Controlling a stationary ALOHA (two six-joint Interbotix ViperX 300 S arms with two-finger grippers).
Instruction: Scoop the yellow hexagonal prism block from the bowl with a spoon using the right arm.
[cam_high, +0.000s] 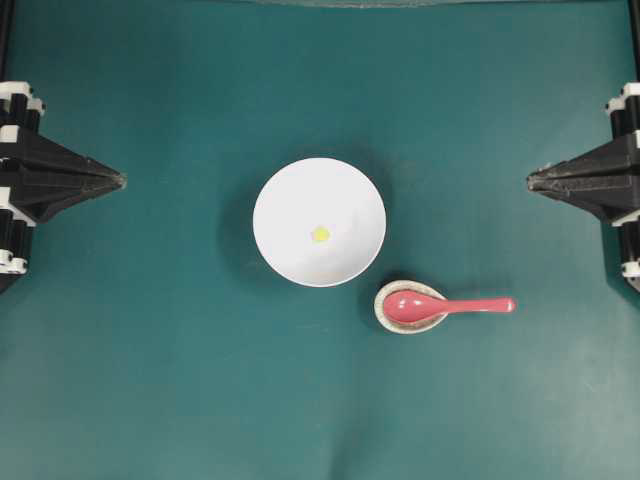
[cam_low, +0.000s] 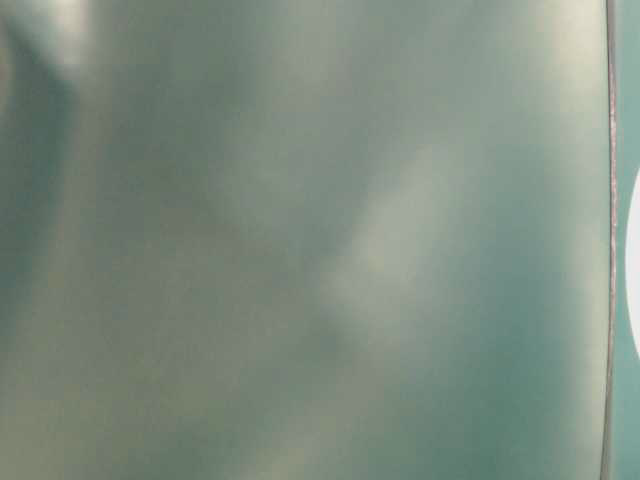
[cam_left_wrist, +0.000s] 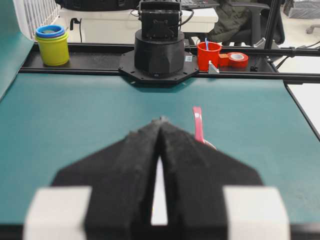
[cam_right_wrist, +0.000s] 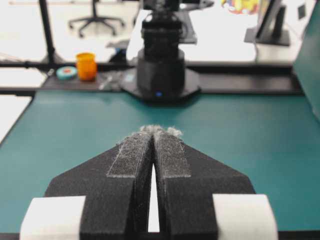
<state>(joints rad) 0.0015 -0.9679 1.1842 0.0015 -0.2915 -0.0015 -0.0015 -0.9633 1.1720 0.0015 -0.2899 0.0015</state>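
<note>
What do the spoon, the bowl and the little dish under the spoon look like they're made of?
Spoon: pink-red with a bright highlight on the scoop, so probably glazed ceramic or hard plastic. Bowl: plain white and smooth, likely ceramic or melamine; the view can't settle which. Dish: cream with dark speckles, which suggests speckled stoneware.

The worktop (cam_high: 150, 380) is a matt teal mat, smooth and faintly scuffed. The bowl (cam_high: 290, 190) looks like smooth white glazed ceramic with a soft sheen. The spoon (cam_high: 445, 305) is glossy pink-red, catching highlights, and rests in a speckled cream dish (cam_high: 383, 318). The block (cam_high: 320, 234) is flat bright yellow. Both tools, left (cam_high: 118, 180) and right (cam_high: 532, 180), are matt black with rough, fuzzy pads (cam_right_wrist: 170, 155), fraying grey at the right tips.
</note>
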